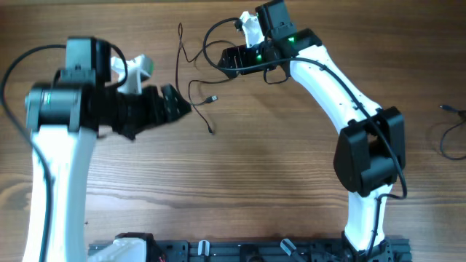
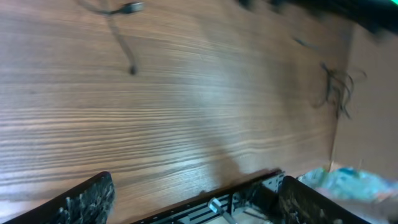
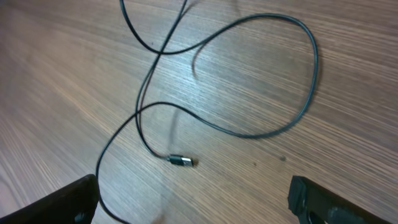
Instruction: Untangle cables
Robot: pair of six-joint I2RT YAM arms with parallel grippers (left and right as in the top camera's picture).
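Observation:
A thin black cable [image 1: 191, 69] lies in loose crossing loops at the table's top centre, with a plug end [image 1: 212, 98] and a second end [image 1: 211, 131]. My left gripper [image 1: 175, 103] is open and empty just left of the cable; the left wrist view shows its open fingers [image 2: 196, 190] and the plug [image 2: 130, 7] far ahead. My right gripper [image 1: 227, 60] is open and empty just right of the loops. The right wrist view shows its open fingers [image 3: 199, 196], with the cable loop [image 3: 298, 106] and plug [image 3: 181, 161] on the wood just ahead.
A second dark cable [image 1: 451, 135] lies at the far right edge, and also shows in the left wrist view [image 2: 336, 90]. A black rail [image 1: 247, 251] runs along the table's front edge. The table is bare wood [image 1: 262, 167].

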